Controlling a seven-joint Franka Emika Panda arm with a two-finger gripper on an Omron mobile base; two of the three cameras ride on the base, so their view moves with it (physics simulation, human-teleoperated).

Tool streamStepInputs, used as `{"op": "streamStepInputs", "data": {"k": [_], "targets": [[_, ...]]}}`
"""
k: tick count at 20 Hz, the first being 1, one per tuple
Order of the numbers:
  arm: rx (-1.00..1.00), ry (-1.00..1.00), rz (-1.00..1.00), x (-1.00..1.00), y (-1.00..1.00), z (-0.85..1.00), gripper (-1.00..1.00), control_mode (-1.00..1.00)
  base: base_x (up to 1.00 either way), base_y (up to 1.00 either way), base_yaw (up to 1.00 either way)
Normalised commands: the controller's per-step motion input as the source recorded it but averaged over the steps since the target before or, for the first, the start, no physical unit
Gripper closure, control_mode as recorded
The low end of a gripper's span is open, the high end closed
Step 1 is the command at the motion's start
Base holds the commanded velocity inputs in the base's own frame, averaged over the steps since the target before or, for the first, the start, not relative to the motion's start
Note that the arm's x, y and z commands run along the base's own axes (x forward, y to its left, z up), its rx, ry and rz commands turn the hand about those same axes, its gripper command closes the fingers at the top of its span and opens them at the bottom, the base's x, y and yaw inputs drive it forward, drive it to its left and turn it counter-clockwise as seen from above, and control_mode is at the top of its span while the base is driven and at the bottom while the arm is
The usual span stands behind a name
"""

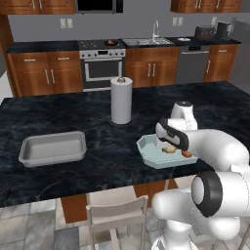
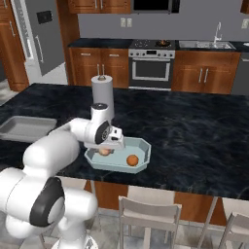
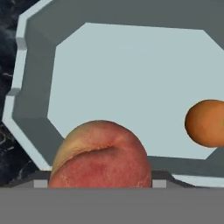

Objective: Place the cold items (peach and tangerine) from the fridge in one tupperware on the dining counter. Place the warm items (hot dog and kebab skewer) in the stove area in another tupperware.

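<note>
From the left base view, the white arm rises at the lower right, folds at its elbow and reaches forward and down, so the gripper hangs low over the pale blue tupperware on the dark dining counter. The peach sits right under the hand and the tangerine is just beside it, partly behind the forearm. A grey tray lies well apart to the left, and a paper towel roll stands behind.

From the right base view, the arm bends in from the lower left, wrist turned down above the container's near-left corner. The peach lies beneath the hand and the tangerine rests apart from it on the container floor.

In the hand view, the peach looms at the bottom and the tangerine is at the right edge, both inside the tupperware. I cannot tell whether the fingers pinch the peach or stand spread around it.
</note>
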Motion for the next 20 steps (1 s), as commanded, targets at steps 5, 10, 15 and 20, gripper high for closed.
{"op": "streamStepInputs", "data": {"k": [5, 10, 15, 20], "targets": [[0.00, 0.00, 0.00, 0.28, -0.06, -0.38, 1.00, -1.00, 0.00, 0.00, 0.00], [0.00, 0.00, 0.00, 0.22, -0.02, -0.35, -1.00, -1.00, 0.00, 0.00, 0.00], [0.00, 0.00, 0.00, 0.20, 0.00, -0.31, -1.00, -1.00, 0.00, 0.00, 0.00], [0.00, -0.02, 0.00, -0.02, -0.08, -0.08, -1.00, -1.00, 0.00, 0.00, 0.00]]}}
